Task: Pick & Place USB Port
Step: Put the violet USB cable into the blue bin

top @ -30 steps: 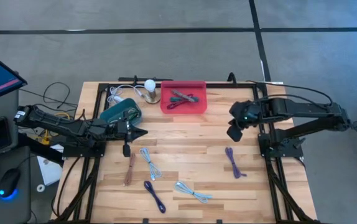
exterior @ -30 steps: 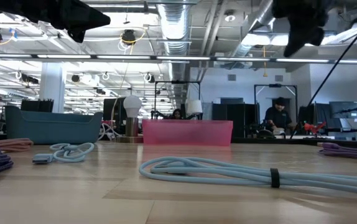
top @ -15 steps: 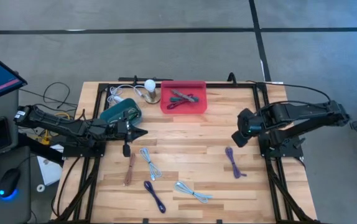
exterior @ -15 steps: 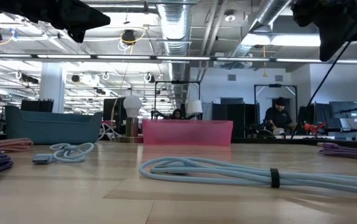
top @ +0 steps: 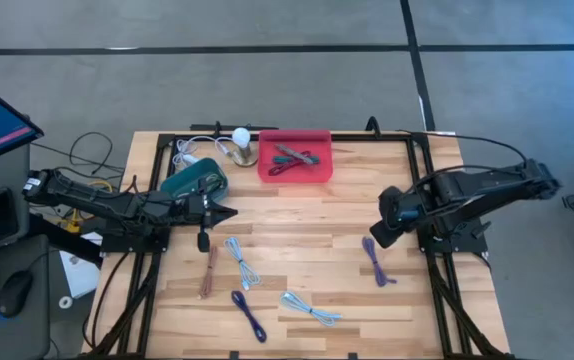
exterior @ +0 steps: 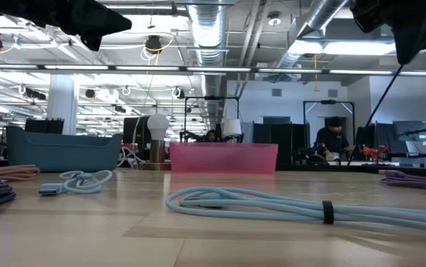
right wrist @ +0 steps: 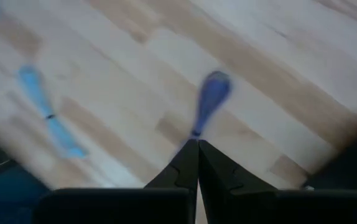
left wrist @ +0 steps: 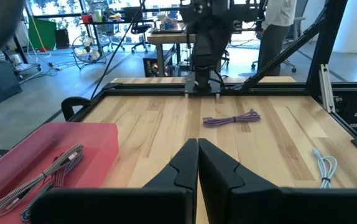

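Right gripper (top: 379, 236), fingers pressed together and empty, has swung down from mid-table to just above the purple cable (top: 376, 260); approach looks underway. Left gripper (top: 225, 213) closed too, parked beside teal bin (top: 194, 181)

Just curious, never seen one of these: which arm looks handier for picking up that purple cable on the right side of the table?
The right one, probably. Its pincer, fingers shut, hangs close by the purple cable. The left pincer, also shut, sits across the table, beside the teal bin.
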Available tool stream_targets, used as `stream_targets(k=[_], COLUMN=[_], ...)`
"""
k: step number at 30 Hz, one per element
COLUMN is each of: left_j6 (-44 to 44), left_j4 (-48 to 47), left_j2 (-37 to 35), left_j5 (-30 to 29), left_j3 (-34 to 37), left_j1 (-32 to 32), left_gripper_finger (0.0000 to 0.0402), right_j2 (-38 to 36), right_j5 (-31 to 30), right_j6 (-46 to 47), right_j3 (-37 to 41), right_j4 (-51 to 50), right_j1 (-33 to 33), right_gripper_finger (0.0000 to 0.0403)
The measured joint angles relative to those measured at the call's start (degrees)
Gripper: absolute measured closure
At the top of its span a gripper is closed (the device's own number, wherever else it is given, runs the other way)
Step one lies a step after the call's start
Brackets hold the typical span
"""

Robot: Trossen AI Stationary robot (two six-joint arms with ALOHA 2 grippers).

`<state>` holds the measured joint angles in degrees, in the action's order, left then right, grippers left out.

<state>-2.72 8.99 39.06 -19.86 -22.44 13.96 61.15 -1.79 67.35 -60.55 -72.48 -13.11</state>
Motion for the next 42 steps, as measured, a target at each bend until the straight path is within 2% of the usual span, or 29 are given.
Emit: stream_targets(k=[6, 18, 22, 27, 36, 42], left_j6=[0.0, 0.0, 0.0, 0.0, 0.2, 0.2], left_j4=[0.0, -0.2, -0.3, -0.4, -0.4, -0.4], left_j2=[0.0, 0.0, 0.0, 0.0, 0.0, 0.0], left_j5=[0.0, 0.0, 0.0, 0.0, 0.0, 0.0], left_j3=[0.0, 0.0, 0.0, 0.0, 0.0, 0.0], left_j1=[0.0, 0.0, 0.0, 0.0, 0.0, 0.0], left_gripper_finger=[0.0389, 0.0389, 0.0389, 0.0389, 0.0389, 0.0389], right_j2=[5.8, 19.3, 23.5, 27.6, 31.8, 31.9], right_j5=[-1.3, -2.6, -2.8, -2.8, -2.4, 1.7], right_j6=[3.6, 2.7, 1.8, -0.4, -1.9, 0.1], right_j3=[0.0, 0.0, 0.0, 0.0, 0.5, 7.3], right_j4=[-4.4, -3.6, -3.0, 0.7, 4.5, 15.8], right_j1=[-2.2, -6.2, -7.2, -8.3, -8.6, -9.1], right_gripper_finger=[0.0363, 0.0263, 0.0241, 0.0236, 0.0260, 0.0266])
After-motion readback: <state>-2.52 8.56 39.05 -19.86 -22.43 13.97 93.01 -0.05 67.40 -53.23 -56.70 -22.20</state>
